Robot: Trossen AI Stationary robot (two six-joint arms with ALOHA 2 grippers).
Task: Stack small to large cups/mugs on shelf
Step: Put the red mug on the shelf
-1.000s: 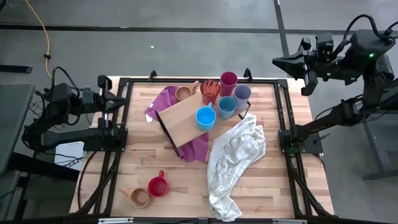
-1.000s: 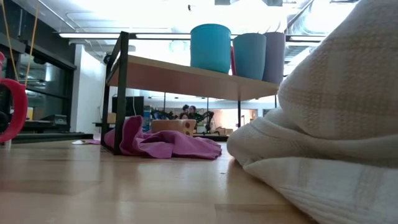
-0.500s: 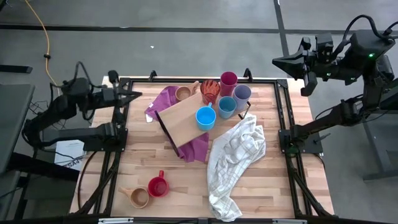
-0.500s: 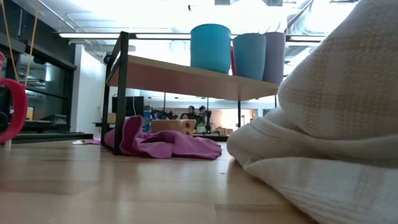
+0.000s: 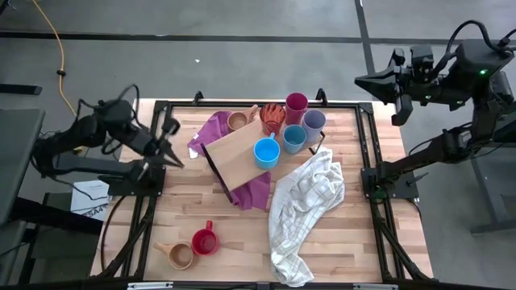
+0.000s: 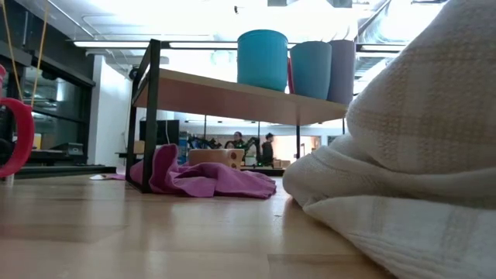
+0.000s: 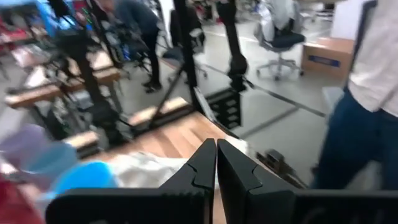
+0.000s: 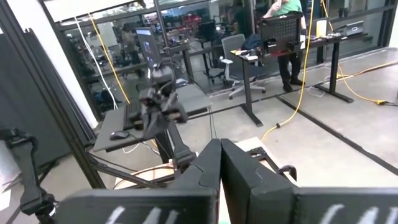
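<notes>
High view: flat light-wood shelf point(image 5: 239, 152), glossy round cups point(image 5: 267, 151), rumpled checked towel point(image 5: 305, 201); both end effectors pinched narrow, empty.

Left end effector point(image 7: 216, 163) closed above wooden table point(image 7: 180, 134), blue cup point(image 7: 84, 178) nearby

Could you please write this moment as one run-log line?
left gripper: shut, empty, over table's left edge | right gripper: shut, parked off-table | shelf: two blue cups on it

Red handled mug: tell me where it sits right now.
In the high view the red handled mug stands on the table's near-left area, beside a tan handled mug, well apart from the shelf.
</notes>
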